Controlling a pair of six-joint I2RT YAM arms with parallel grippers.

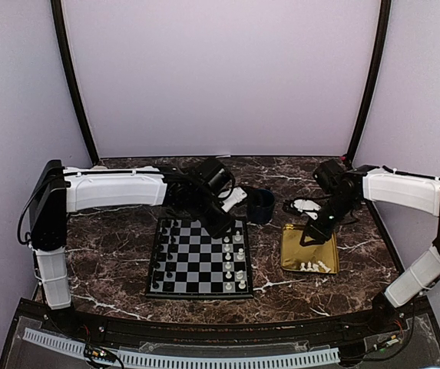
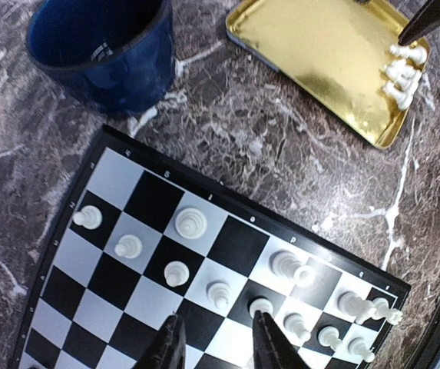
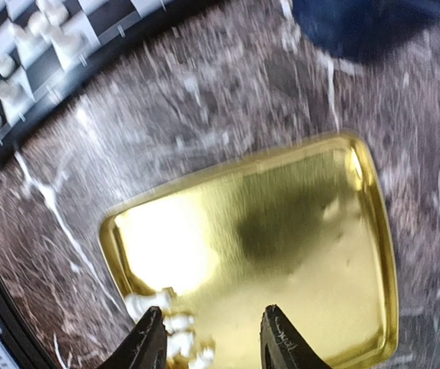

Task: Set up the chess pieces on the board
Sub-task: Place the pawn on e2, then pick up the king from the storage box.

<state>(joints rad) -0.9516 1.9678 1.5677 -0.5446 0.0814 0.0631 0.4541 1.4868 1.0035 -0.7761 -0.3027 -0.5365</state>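
bright light; glare on gold tray [image 3: 296, 200]; right wrist view blurred

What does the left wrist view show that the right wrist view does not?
Only the left wrist view: the left gripper, jaws apart, above the board, and the open mouth of the blue cup. Only the right wrist view: both fingers of the right gripper, apart, above the gold tray. Both: the board with white chess pieces on it, the cup, the tray, and a few more pieces at one end of the tray.
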